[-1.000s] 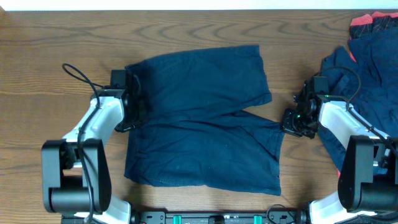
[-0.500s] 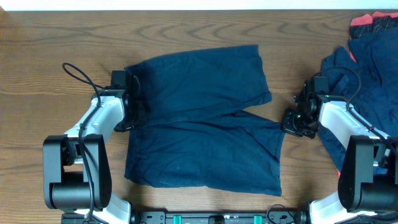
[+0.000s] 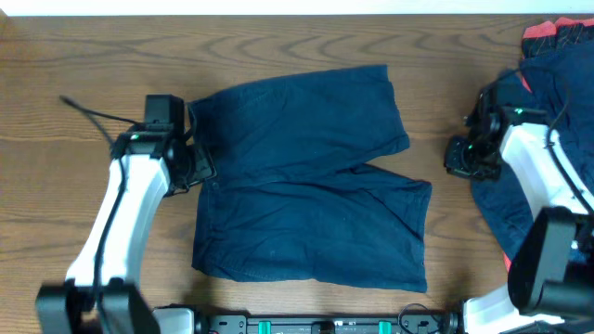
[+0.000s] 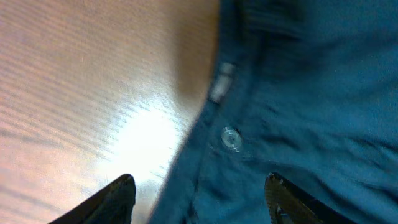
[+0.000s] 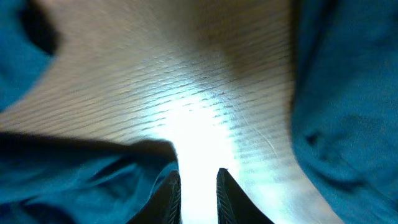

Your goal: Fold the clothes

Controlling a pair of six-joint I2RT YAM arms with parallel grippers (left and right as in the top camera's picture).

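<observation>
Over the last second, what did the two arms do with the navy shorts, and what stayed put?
Both let go. The left end effector opened over the waistband of the shorts. The right end effector released the lower leg's hem corner and drew back to the right, toward the clothes pile. The shorts stayed spread flat, barely shifted; the pile is unchanged.

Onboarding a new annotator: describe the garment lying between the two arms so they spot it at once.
On the wooden table, look at the middle. Navy shorts lie spread flat there, waistband left, both legs pointing right. Unlike the crumpled clothes pile at the right edge, with red trim, they lie alone and smooth.
</observation>
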